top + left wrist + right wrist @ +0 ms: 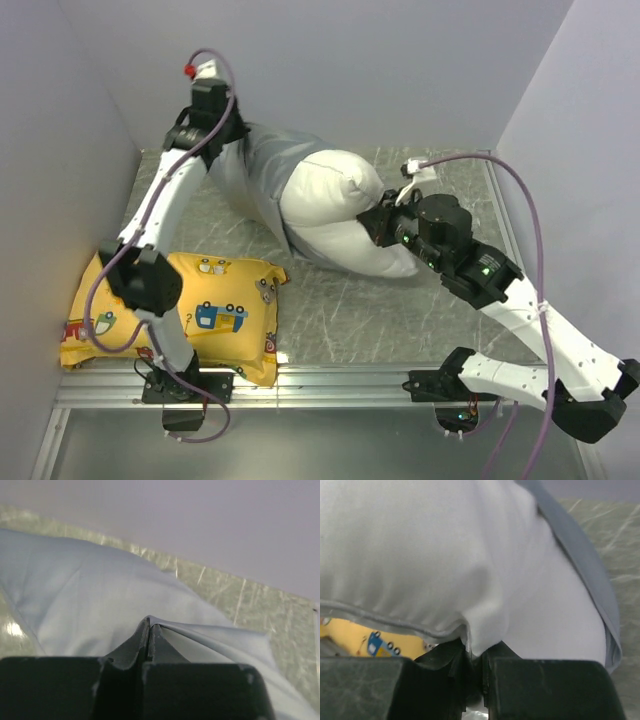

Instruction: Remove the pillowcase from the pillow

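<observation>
The white pillow point(335, 205) hangs in the air over mid-table, about half out of the grey pillowcase point(262, 165), which trails toward the back left. My left gripper point(222, 128) is at the back left, shut on a fold of the pillowcase point(100, 590); the fabric peaks between its fingertips point(149, 622). My right gripper point(375, 215) is at the pillow's right end, shut on a pinch of the pillow point(445, 555); the white fabric bulges down between its jaws point(476, 647). The grey pillowcase edge point(580, 565) wraps the pillow's far side in the right wrist view.
A yellow cushion point(215, 310) printed with cartoon vehicles lies at the front left beside the left arm's base. Grey walls close the table at the back and both sides. A metal rail point(320, 385) runs along the near edge.
</observation>
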Action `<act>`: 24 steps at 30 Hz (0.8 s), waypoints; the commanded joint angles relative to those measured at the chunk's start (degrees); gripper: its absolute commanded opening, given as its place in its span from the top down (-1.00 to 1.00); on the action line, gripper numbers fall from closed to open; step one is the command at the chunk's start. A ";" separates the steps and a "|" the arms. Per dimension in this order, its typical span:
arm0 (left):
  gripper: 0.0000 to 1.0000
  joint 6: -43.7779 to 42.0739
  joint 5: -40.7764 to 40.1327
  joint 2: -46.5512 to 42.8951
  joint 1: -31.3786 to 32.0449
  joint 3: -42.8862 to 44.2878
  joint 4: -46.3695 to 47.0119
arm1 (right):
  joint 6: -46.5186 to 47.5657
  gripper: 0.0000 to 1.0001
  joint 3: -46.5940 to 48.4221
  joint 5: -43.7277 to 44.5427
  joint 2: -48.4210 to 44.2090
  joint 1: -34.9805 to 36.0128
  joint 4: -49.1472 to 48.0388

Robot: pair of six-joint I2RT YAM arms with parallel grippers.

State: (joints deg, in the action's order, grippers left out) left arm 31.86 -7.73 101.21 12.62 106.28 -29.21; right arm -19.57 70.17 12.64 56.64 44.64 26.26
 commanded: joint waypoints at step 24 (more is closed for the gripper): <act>0.01 -10.85 -8.89 13.06 19.02 12.81 -0.86 | -30.60 1.00 -43.19 -47.08 8.99 -48.40 -39.69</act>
State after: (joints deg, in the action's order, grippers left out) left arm 20.69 -18.96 119.22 30.65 120.95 -31.79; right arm -47.22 29.58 -29.91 59.72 1.17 -7.01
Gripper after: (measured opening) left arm 0.470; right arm 0.159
